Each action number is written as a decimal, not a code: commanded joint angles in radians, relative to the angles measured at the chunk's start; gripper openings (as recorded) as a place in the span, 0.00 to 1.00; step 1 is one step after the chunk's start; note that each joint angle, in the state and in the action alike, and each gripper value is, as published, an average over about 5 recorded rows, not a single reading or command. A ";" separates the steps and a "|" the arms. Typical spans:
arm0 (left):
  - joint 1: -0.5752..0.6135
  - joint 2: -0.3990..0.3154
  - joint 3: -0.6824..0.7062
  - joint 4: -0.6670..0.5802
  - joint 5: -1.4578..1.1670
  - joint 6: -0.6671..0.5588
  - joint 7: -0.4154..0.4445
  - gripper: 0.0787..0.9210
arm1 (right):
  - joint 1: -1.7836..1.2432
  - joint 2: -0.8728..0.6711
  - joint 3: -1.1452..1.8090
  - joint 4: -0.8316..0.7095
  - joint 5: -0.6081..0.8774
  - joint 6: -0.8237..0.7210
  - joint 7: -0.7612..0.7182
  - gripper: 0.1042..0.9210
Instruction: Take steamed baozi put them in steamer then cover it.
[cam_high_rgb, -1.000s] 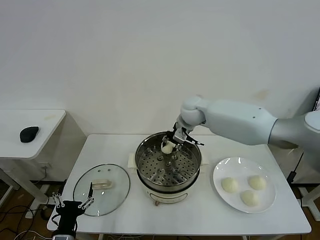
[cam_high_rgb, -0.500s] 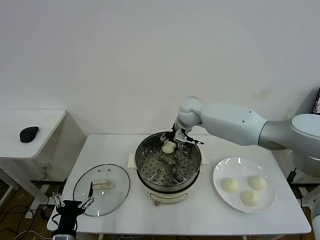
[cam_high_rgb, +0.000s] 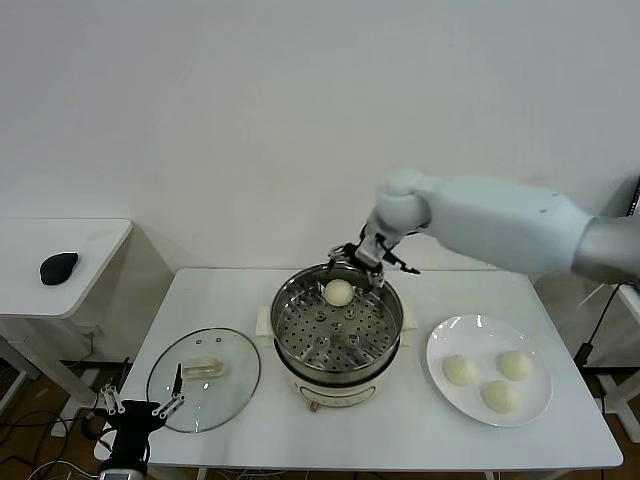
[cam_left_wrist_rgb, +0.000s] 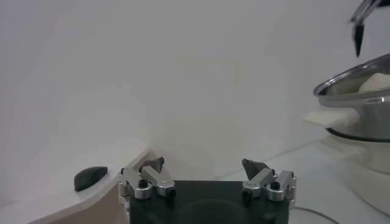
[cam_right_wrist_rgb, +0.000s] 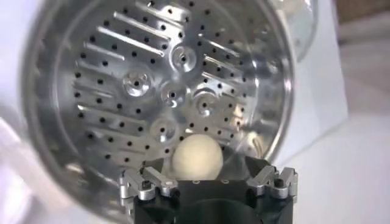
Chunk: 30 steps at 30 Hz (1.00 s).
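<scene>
From the head view, one baozi is lying on the perforated tray at the far side of the steamer, while the right gripper is hovering just above and behind the far rim with its jaws spread wide and holding nothing. Three more baozi are sitting on the white plate to the robot's right, and the cover is resting flat on the table to the left, so roughly a quarter of the loading is done and the covering is not yet begun. The left gripper is waiting raised at the near edge beside the cover. In the left wrist view, the left gripper is showing its jaws wide apart and empty, with the steamer off to one side. In the right wrist view, the right gripper is looking down into the steamer, jaws open, with the baozi lying free on the tray between them.
</scene>
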 joint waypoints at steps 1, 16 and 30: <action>-0.003 0.009 0.001 -0.010 -0.007 0.043 -0.004 0.88 | 0.187 -0.260 -0.048 0.265 0.278 -0.467 -0.060 0.88; -0.029 0.033 -0.007 0.006 -0.008 0.047 -0.001 0.88 | 0.060 -0.630 -0.076 0.364 0.097 -0.510 -0.089 0.88; -0.034 0.016 -0.009 0.025 0.003 0.048 0.000 0.88 | -0.555 -0.647 0.366 0.241 -0.143 -0.393 -0.066 0.88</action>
